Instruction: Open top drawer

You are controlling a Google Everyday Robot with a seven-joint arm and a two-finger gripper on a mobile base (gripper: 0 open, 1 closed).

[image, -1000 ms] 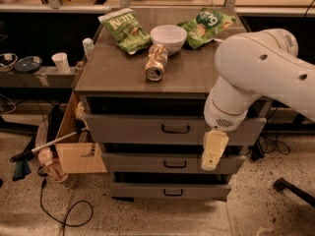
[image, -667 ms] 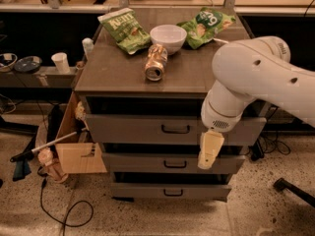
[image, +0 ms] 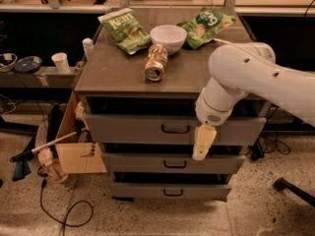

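The wide grey metal top drawer (image: 128, 130), just beneath the brown cabinet top (image: 113, 73), lies with its long axis left to right, front facing the camera, while the cream-tipped gripper (image: 203, 142) hangs just right of its small dark loop handle (image: 175, 129), whether clenched or released I cannot tell.

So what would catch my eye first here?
The big white robot arm reaches in from the right. Its yellowish end effector hangs in front of the grey top drawer, just right of its dark handle. On the cabinet top sit a left chip bag, a white bowl, a right chip bag and a tipped-over can.
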